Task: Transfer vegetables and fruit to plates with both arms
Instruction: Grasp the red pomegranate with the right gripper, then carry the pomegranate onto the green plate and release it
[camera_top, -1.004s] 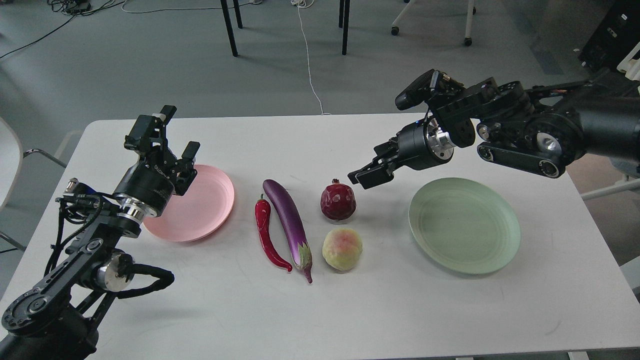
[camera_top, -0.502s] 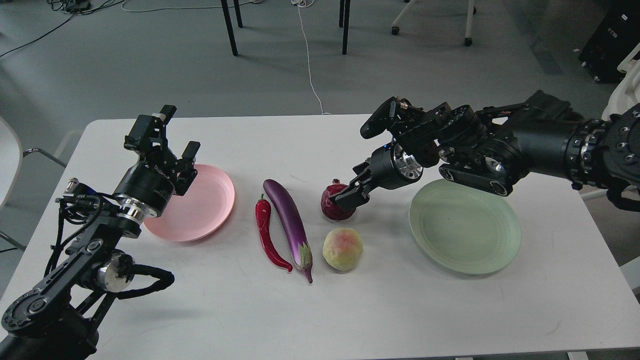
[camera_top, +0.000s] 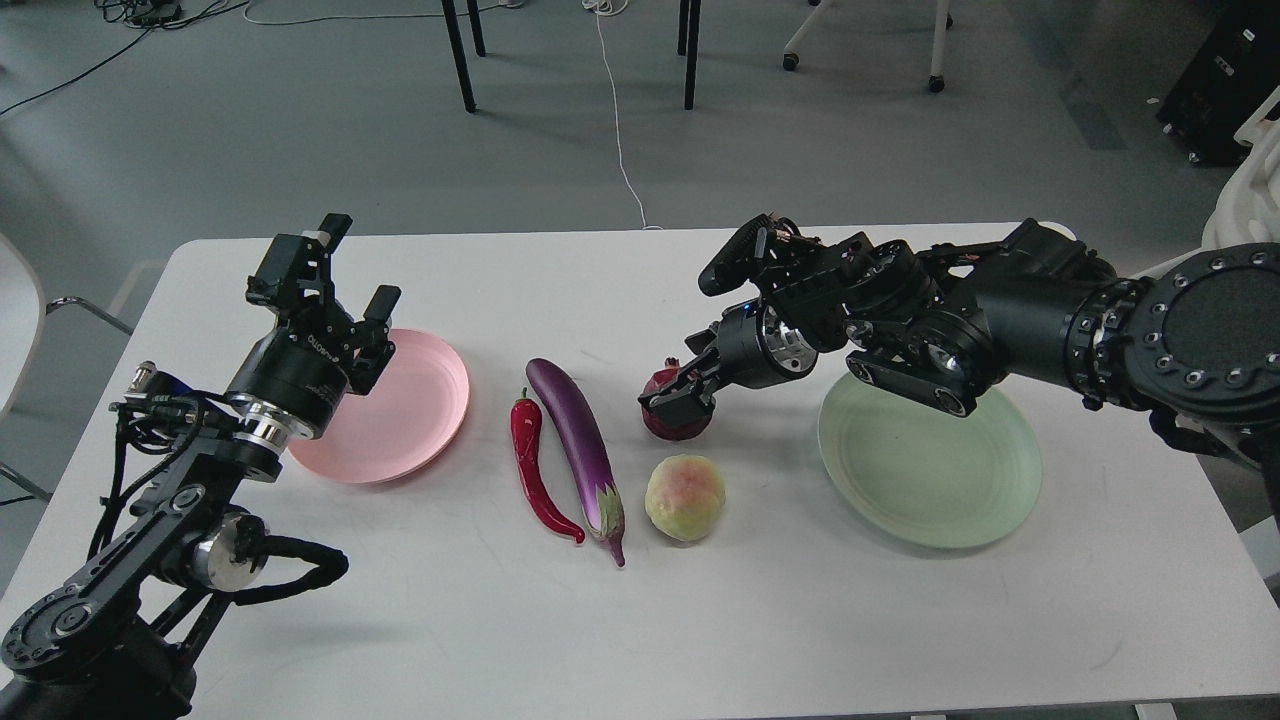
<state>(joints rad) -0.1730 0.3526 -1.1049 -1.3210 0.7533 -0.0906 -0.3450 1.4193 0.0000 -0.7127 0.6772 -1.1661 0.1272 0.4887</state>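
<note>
Fingers (camera_top: 678, 398) lower, seemingly around pomegranate (camera_top: 676, 424) — left arm (camera_top: 290, 375) unmoved

- We see a white rectangular table (camera_top: 450, 620) with rounded corners that carries everything here.
- A round, shallow pink plastic plate (camera_top: 410, 420) lies on its left part.
- Right of that plate lies a curved, shiny red chili pepper (camera_top: 532, 470), stem end away from us.
- Just beside the chili lies a long glossy purple eggplant (camera_top: 577, 440), its pale green-purple calyx toward us.
- A round dark-red pomegranate (camera_top: 678, 425) sits near the table's middle.
- A yellow-green peach with a pink blush (camera_top: 685, 497) sits just in front of the pomegranate.
- A larger, pale green round plate with concentric rings (camera_top: 940, 480) lies on the right part.
</note>
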